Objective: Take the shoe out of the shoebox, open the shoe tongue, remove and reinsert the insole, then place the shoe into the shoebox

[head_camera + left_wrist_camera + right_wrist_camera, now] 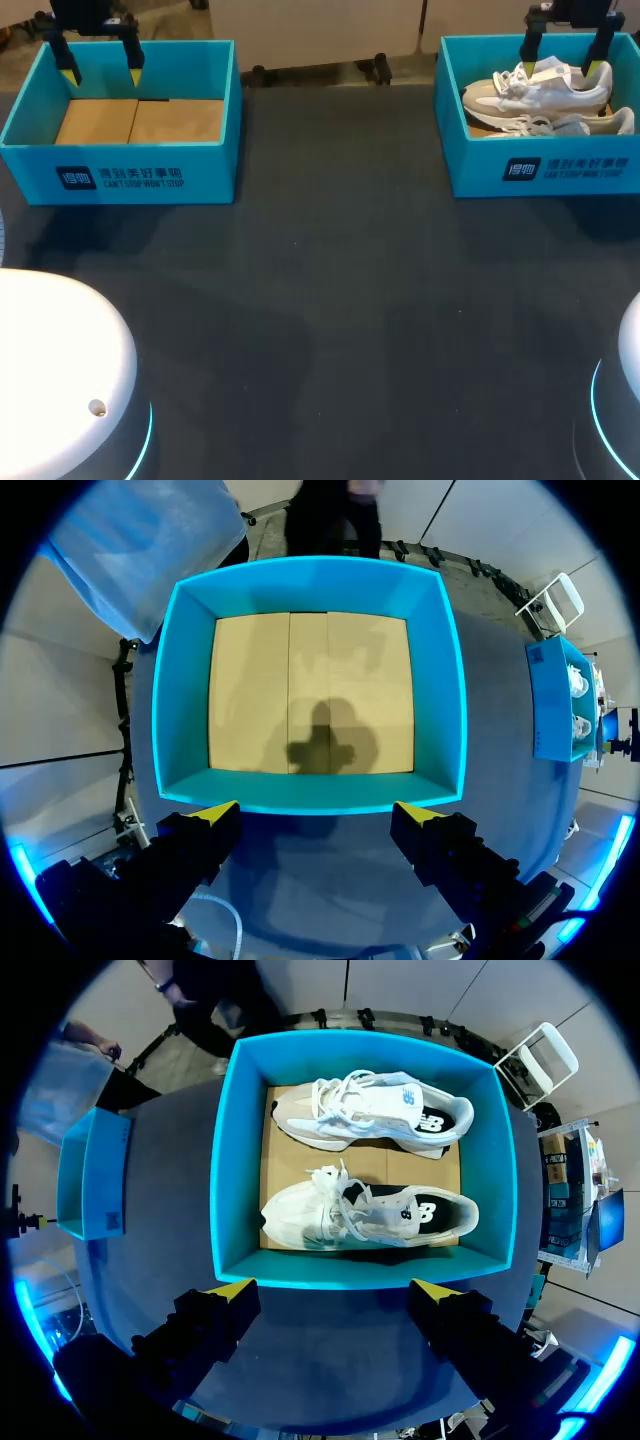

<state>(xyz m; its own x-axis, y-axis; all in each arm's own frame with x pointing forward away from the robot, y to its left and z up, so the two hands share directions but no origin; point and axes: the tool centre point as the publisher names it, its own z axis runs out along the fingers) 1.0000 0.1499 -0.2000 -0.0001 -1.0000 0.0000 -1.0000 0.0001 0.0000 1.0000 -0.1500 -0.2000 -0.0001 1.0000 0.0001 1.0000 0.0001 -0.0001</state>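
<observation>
1. When you look down at the dark counter (330, 290), you see two blue boxes at its far corners, well apart.
2. Your right fingers (235, 1292) hang over the shoebox (225, 1160) on the right. The yellow tips are wide apart and hold nothing.
3. Two white shoes lie in that shoebox on its brown cardboard floor. They lie side by side with their toes pointing the same way.
4. One shoe (370, 1110) lies by the far wall. The other shoe (365, 1215) lies by the wall nearest your fingers. Both have loose white laces.
5. Your fingers are above the shoes and do not touch them.
6. Your left fingers (215, 816) hang over the other box (180, 710) on the left. These tips are wide apart too, and they hold nothing.
7. You can see that box's brown cardboard floor, with the dark shadow of your left arm on it.
</observation>
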